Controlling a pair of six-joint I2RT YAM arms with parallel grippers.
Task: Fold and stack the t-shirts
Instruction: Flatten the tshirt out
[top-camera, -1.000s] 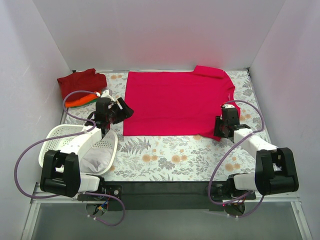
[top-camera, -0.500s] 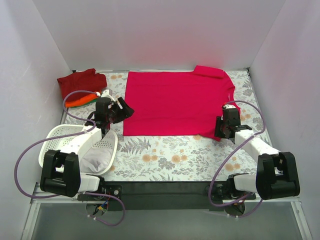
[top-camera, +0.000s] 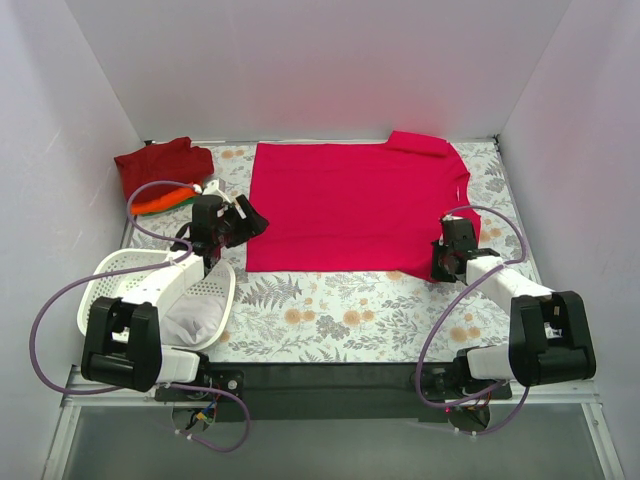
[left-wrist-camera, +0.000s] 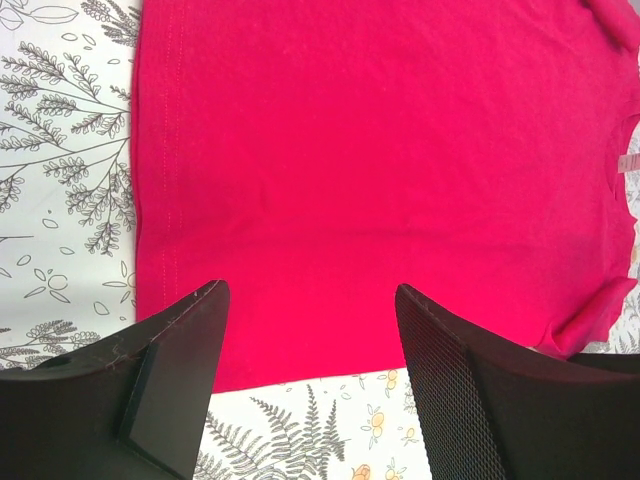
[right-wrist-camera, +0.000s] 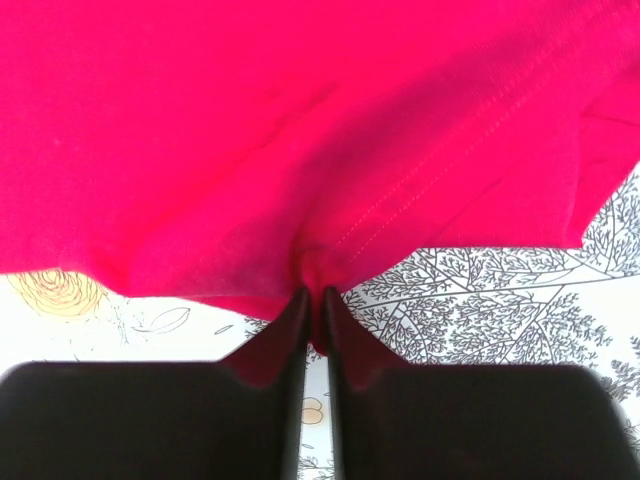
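Observation:
A bright pinkish-red t-shirt (top-camera: 350, 205) lies spread flat on the floral table, its far sleeve at the back right. My right gripper (top-camera: 446, 262) is shut on the shirt's near right corner; the right wrist view shows the cloth (right-wrist-camera: 300, 150) bunched between the closed fingertips (right-wrist-camera: 312, 300). My left gripper (top-camera: 243, 222) is open and empty at the shirt's left edge, its jaws wide apart over the hem (left-wrist-camera: 300, 330). A folded pile of dark red, orange and green t-shirts (top-camera: 160, 172) sits at the back left.
A white lattice basket (top-camera: 120, 275) with pale cloth inside stands at the near left beside the left arm. White walls close in the table on three sides. Bare floral tablecloth (top-camera: 340, 315) runs along the front.
My right gripper has shifted slightly, closing on the shirt's corner. The left arm has not moved.

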